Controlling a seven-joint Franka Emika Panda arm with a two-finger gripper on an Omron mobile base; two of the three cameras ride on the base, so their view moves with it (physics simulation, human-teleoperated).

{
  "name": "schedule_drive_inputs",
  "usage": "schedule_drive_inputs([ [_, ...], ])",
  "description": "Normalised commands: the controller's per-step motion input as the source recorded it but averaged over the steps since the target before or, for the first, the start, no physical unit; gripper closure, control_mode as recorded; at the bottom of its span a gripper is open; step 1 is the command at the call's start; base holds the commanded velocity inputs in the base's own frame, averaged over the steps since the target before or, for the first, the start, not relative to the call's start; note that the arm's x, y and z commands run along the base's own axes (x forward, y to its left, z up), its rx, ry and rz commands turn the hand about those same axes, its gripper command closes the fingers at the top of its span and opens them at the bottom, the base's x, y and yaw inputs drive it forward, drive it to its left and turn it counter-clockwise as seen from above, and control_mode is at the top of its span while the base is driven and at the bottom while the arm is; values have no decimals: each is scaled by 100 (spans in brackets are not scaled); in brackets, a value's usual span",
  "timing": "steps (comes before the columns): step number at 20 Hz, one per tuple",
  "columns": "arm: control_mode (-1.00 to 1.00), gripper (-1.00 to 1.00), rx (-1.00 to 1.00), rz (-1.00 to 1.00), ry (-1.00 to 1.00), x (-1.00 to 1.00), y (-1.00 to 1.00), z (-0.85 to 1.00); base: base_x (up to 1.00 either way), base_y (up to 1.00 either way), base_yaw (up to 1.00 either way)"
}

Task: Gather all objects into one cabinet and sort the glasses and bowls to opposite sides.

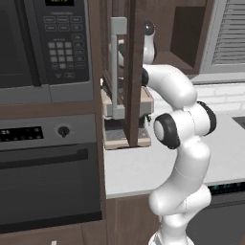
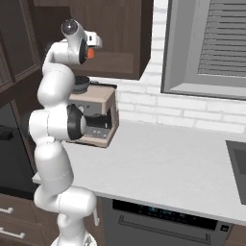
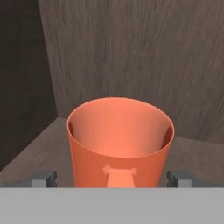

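Observation:
A bright orange mug (image 3: 120, 144) stands upright on the cabinet's (image 3: 131, 57) wooden shelf, its handle turned toward the hand. My gripper (image 3: 112, 178) is open, with one fingertip (image 3: 43, 178) on each side of the mug's lower body and narrow gaps to its wall. In the right base view the arm reaches up into the dark-brown wall cabinet (image 2: 120, 38), and a bit of the orange mug (image 2: 90, 53) shows at the hand. In the left base view the open cabinet door (image 1: 136, 72) with its grey bar handle (image 1: 117, 67) hides the hand.
A coffee machine (image 2: 96, 120) stands on the pale counter (image 2: 168, 158) right under the cabinet, with a dark round shape (image 2: 79, 84) on top. A microwave (image 1: 43, 48) and wall oven (image 1: 48, 167) fill the left. A window (image 2: 211, 43) lies to the right.

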Motion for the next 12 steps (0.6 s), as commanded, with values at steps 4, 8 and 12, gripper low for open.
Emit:
schedule_drive_inputs([
  [4, -100, -100, 0, 0, 0, 4, 0, 0, 0, 0, 0],
  [8, -100, -100, 1, 0, 0, 0, 0, 0, 0, 0, 0],
  [12, -100, -100, 5, 0, 0, 0, 0, 0, 0, 0, 0],
])
